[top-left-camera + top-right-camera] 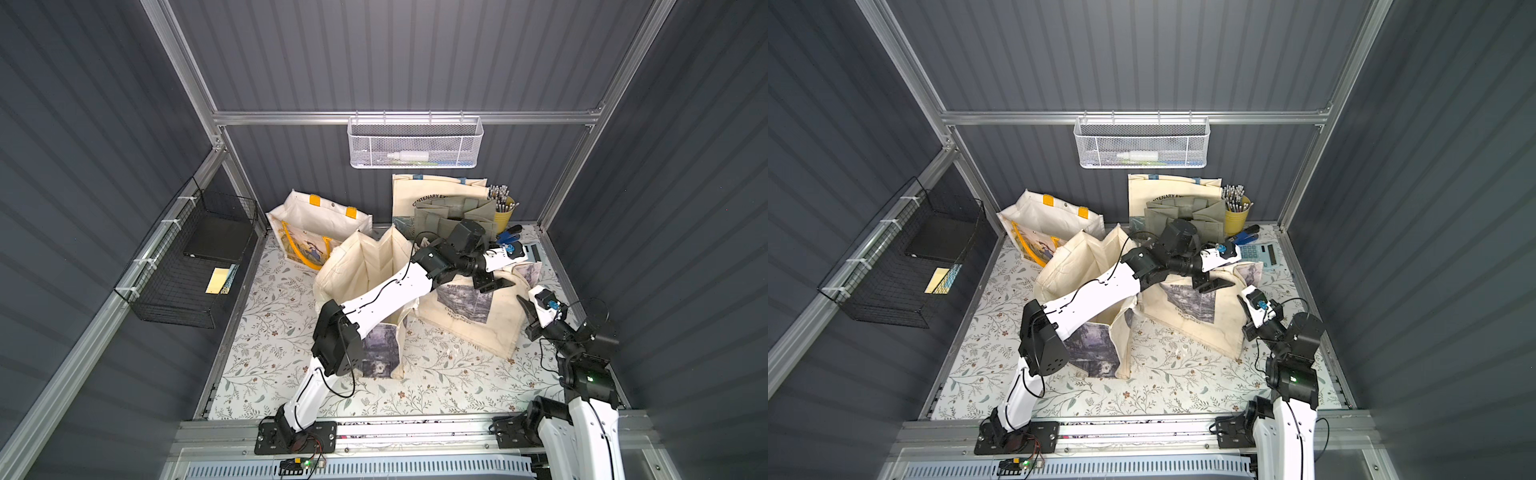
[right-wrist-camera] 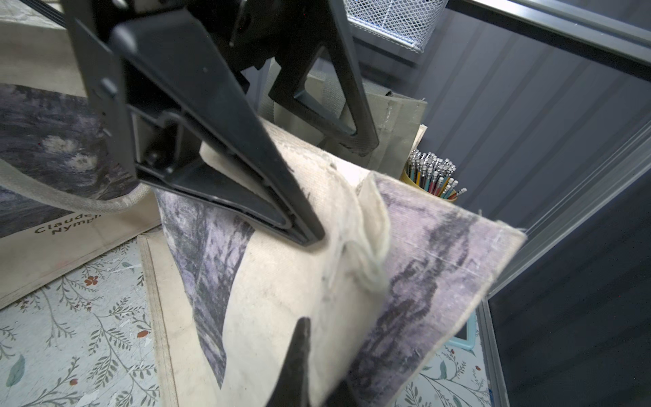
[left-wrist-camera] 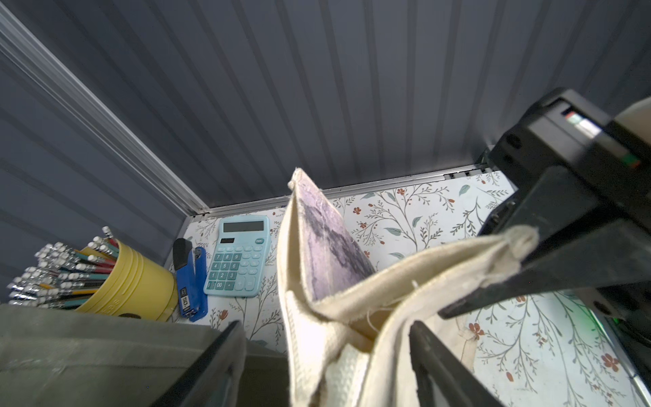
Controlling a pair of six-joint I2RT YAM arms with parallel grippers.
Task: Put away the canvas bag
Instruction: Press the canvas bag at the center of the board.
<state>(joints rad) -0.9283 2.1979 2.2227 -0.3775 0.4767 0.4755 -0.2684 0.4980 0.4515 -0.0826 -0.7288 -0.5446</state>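
The canvas bag (image 1: 469, 316) is cream with a grey-purple print and lies slumped at the right of the floral table in both top views (image 1: 1187, 307). My right gripper (image 1: 523, 302) is shut on its raised upper corner (image 2: 370, 267), and one dark finger (image 2: 299, 352) presses the cloth. My left gripper (image 1: 496, 284) hovers over the same edge, open. In the left wrist view its fingers (image 3: 218, 359) stand wide on either side of the bag's rim (image 3: 334, 317).
An open cream bag (image 1: 365, 266) stands under the left arm. Behind are a yellow-handled bag (image 1: 316, 224), a lettered bag (image 1: 436, 191) and a grey-green bag (image 1: 453, 212). A pencil cup (image 3: 134, 278), stapler (image 3: 192, 282) and calculator (image 3: 239, 257) fill the back right corner.
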